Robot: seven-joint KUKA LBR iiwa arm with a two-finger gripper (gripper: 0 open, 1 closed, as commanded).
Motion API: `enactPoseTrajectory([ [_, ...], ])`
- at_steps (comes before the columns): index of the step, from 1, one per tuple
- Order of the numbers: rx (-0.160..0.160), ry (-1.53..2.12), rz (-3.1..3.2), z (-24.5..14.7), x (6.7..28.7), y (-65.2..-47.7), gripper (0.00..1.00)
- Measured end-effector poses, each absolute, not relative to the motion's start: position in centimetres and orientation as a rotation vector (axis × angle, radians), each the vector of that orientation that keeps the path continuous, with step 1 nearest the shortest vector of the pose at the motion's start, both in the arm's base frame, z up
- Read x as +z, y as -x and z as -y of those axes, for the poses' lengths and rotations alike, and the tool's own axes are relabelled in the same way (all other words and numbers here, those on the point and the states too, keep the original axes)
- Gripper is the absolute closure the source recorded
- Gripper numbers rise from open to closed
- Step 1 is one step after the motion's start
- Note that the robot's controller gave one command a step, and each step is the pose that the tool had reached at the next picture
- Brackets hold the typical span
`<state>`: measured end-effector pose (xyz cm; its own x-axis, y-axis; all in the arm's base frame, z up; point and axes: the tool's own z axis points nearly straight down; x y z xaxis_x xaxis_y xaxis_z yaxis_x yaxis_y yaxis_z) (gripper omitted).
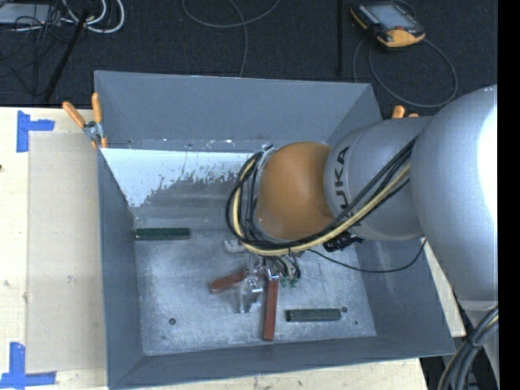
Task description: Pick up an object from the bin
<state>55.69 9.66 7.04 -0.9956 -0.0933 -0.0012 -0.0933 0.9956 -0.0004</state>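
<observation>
My gripper [253,289] hangs low over the middle of the bin floor, below the orange wrist cover. A long reddish-brown stick [268,314] lies lengthwise just to its right, its upper end tucked under the gripper. A shorter reddish-brown piece [227,282] lies right against the gripper's left side. Whether either piece is gripped is hidden by the metal parts.
A dark green flat bar [162,234] lies at the left of the floor near the sloped back wall. A second dark bar [313,316] lies at the front right, close to the stick's lower end. The arm and its cables cover the bin's right side.
</observation>
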Motion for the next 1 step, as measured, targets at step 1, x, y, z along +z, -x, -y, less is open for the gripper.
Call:
enactPoseTrajectory([
  [1, 0.005, 0.209, -3.127, -10.10, 7.51, -56.42, 1.00],
])
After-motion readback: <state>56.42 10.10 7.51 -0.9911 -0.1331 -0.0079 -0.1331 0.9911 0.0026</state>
